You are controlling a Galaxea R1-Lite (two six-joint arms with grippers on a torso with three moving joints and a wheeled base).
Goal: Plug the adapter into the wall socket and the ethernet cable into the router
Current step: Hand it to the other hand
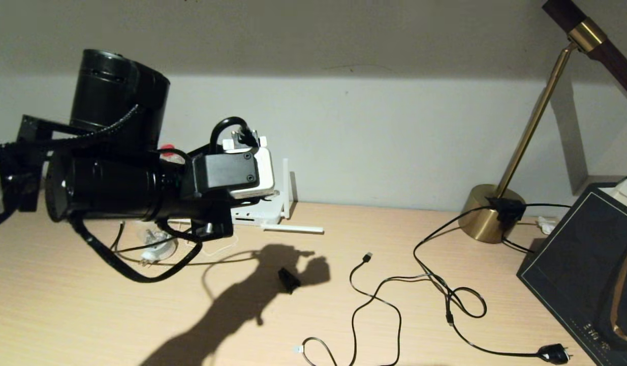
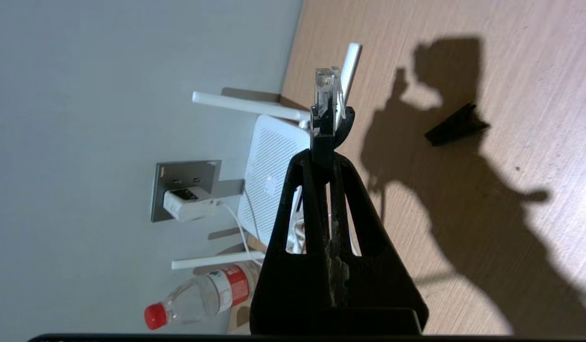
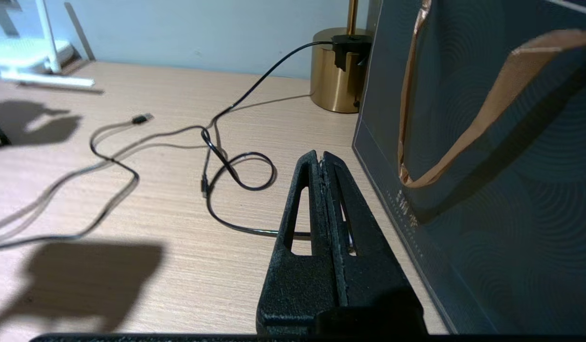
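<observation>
My left gripper [image 2: 324,159] is shut on the black boot of the ethernet cable. The cable's clear clip connector [image 2: 327,88] sticks out past the fingertips. It hangs above the table in front of the white router [image 2: 273,173], which lies flat by the wall with its antennas spread. The adapter [image 2: 188,205] sits plugged into the grey wall socket [image 2: 184,173], and its thin white cord runs down behind the router. In the head view my left arm [image 1: 115,188] covers most of the router [image 1: 255,214]. My right gripper [image 3: 320,159] is shut and empty, raised beside the dark bag.
A plastic water bottle [image 2: 203,294] stands by the router. A small black piece [image 1: 289,279], a thin USB cable [image 1: 367,257] and a cord with a chunky plug [image 1: 552,352] lie on the table. A brass lamp [image 1: 491,213] and a dark bag [image 1: 583,264] stand right. A bulb base [image 1: 156,249] lies under my left arm.
</observation>
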